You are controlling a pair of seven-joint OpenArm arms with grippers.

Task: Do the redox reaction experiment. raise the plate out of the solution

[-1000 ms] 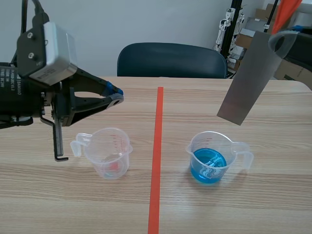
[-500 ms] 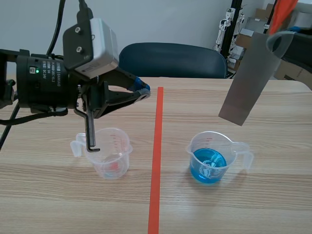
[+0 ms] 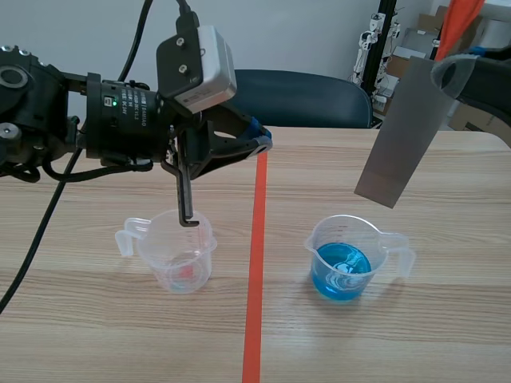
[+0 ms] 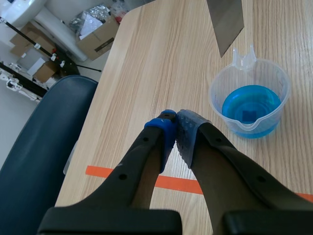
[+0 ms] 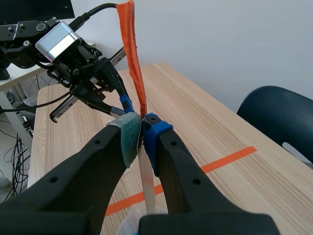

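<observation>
Blue solution [image 3: 342,273] lies in the clear plastic beaker [image 3: 382,239] at the near right of the wooden worktop [image 3: 399,343], its surface undisturbed and nothing dipped in it. Across the orange-red tape line [image 3: 254,279], a second clear beaker [image 3: 177,251] stands with only a faint reddish trace at its bottom, too small to identify.

Above and beyond the blue beaker hangs the grey metal plate [image 3: 402,136], tilted, its lower corner well apart from the rim and the liquid. The right tool [image 5: 143,125] is clamped on the plate's upper end, where an orange strip [image 5: 132,44] rises from between the pads. No drip or colour change can be made out on the metal.

The left tool [image 4: 175,128] is pinched closed on nothing and is held in the air past the empty beaker, near the tape line; a black L-shaped key [image 3: 185,199] dangles from that arm over the beaker's rim. A dark blue chair [image 3: 279,96] stands at the far edge of the worktop.

On this evidence the raising looks complete: the plate is entirely out of the solution. What seems left is only to hold it up or set it aside.
</observation>
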